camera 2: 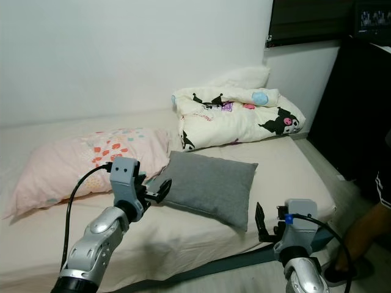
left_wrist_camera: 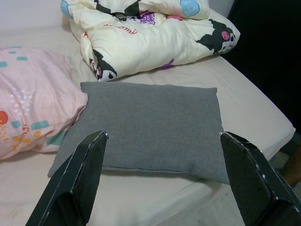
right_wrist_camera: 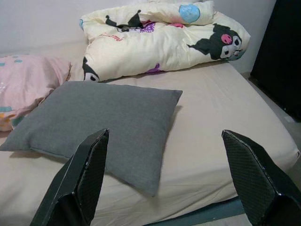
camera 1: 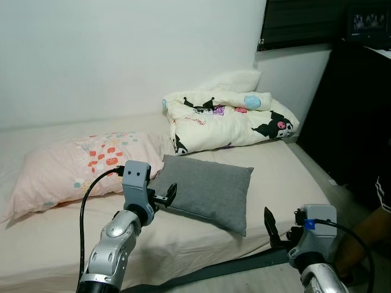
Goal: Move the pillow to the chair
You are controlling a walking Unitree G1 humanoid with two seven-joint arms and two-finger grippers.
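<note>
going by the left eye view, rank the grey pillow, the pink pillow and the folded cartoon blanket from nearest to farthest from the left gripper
1. Grey pillow: just ahead of the left gripper, whose open fingers reach its near left edge.
2. Pink pillow: on the robot's left, slightly farther back on the bed.
3. Cartoon blanket: farthest, folded at the back right by the wall.

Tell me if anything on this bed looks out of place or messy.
The grey rectangular fabric pillow lies skewed in the middle of the cream mattress, one corner overlapping the pink patterned pillow. The cartoon-print cream duvet is bunched in a heap by the wall. Nothing looks spilled or damaged.
</note>
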